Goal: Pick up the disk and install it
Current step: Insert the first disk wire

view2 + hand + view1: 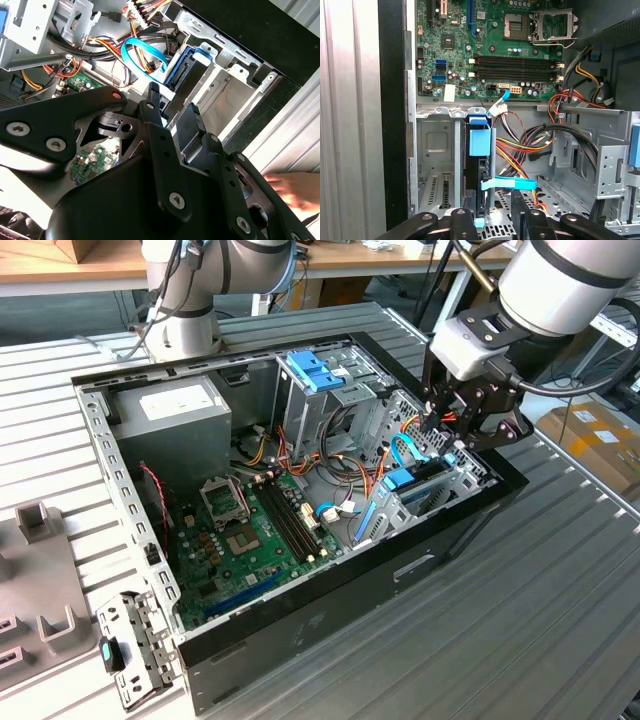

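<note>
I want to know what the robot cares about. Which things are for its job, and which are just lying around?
For the job: gripper, disk, bay.

Just lying about: power supply, motherboard, blue latch, loose bracket.

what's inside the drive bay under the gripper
The disk stands on edge in the drive bay, light-blue caddy rail showing, the gripper just above. Its label face is hidden by the bay walls.
</note>
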